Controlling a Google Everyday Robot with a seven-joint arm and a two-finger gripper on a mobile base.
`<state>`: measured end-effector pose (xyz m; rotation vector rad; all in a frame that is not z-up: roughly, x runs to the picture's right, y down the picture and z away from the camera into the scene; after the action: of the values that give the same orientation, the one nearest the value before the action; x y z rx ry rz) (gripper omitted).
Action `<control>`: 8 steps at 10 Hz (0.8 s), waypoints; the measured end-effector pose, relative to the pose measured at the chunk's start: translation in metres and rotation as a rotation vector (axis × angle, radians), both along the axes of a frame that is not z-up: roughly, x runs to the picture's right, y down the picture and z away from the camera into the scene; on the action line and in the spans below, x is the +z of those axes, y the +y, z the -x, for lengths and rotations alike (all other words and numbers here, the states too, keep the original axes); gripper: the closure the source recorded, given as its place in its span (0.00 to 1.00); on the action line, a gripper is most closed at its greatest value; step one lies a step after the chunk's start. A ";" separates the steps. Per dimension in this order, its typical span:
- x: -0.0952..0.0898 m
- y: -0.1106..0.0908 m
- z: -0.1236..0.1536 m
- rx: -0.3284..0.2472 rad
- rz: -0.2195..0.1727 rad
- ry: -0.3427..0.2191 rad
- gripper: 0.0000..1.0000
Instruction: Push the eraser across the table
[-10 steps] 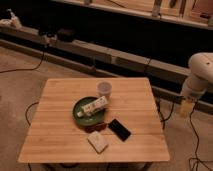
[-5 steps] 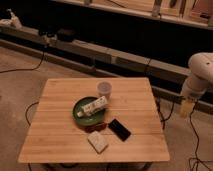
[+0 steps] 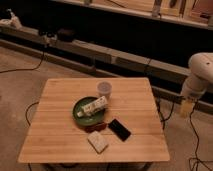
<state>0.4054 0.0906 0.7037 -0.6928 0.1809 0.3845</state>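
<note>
Lower centre of frame, on the square light-wood slatted table [image 3: 137, 97]: flat black rectangular eraser [image 3: 119, 129], lying free just beside the round green plate [image 3: 79, 117] and the pale whitish block [image 3: 98, 141], untouched since the two-finger gripper [image 3: 186, 108] hangs spread and empty beyond the table's right edge.

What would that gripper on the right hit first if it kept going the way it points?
The gripper points downward, off to the right of the table, so it would likely meet the floor first, though depth is unclear.
</note>
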 end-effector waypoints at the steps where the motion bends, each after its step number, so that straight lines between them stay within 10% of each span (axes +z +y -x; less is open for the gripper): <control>1: 0.001 -0.001 0.002 0.006 -0.004 -0.015 0.20; 3: 0.006 -0.013 0.026 0.040 -0.044 -0.130 0.20; 6: 0.009 -0.044 0.098 0.123 -0.109 -0.454 0.43; 8: -0.001 -0.047 0.150 0.181 -0.073 -0.701 0.63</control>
<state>0.2551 0.0432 0.7024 -0.7370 -0.5603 0.2987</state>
